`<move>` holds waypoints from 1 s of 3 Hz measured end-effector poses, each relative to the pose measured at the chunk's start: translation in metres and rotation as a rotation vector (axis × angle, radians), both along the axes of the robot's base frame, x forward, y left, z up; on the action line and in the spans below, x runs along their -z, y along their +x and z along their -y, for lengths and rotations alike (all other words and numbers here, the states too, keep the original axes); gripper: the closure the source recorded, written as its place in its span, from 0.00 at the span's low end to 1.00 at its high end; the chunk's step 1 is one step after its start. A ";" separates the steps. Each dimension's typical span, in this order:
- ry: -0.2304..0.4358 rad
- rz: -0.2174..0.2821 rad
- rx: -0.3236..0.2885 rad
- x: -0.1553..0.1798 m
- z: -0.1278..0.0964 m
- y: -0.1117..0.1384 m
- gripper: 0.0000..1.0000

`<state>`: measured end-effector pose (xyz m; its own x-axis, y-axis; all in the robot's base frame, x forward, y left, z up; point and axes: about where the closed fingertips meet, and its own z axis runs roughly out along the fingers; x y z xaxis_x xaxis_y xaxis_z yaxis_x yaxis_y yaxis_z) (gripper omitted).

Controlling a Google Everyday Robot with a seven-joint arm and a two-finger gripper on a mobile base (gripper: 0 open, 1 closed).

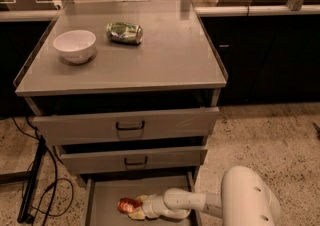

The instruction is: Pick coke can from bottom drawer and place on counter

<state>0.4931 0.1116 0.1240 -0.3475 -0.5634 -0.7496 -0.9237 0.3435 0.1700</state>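
Observation:
The coke can, red and lying on its side, rests in the open bottom drawer at the foot of the cabinet. My gripper reaches in from the right at the end of the white arm and sits right against the can's right end, its fingers on either side of it. The counter is the broad grey top of the cabinet above.
A white bowl and a green can lying on its side sit at the back left of the counter. Two taller drawers with black handles stand slightly open above the bottom drawer. Cables lie on the floor at left.

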 end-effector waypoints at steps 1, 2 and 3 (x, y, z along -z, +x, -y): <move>0.000 0.000 0.000 0.000 0.000 0.000 1.00; -0.002 0.002 -0.010 0.000 -0.003 -0.006 1.00; 0.005 0.035 -0.016 -0.013 0.002 -0.020 1.00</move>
